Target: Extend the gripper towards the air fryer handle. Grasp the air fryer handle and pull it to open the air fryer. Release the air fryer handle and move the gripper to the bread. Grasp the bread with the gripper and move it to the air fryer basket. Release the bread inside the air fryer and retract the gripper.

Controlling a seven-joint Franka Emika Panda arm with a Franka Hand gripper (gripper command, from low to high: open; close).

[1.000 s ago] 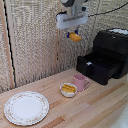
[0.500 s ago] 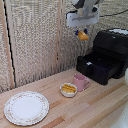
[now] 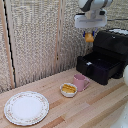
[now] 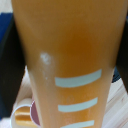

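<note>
Pincer (image 3: pixel 89 36) clamped on the bread (image 3: pixel 89 37), held high in the air beside the air fryer (image 3: pixel 111 47), above the pulled-out air fryer basket (image 3: pixel 97 67). Bread: golden-orange, long, rounded, pale-striped; likely light and soft, so grip its rounded sides gently. Pink mug (image 3: pixel 79 82) on wooden worktop (image 3: pixel 95 105).

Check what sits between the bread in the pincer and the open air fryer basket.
Nothing: in the exterior view the bread hangs in the pincer, with only open air down to the pulled-out air fryer basket. The wrist view is filled by the bread.
</note>
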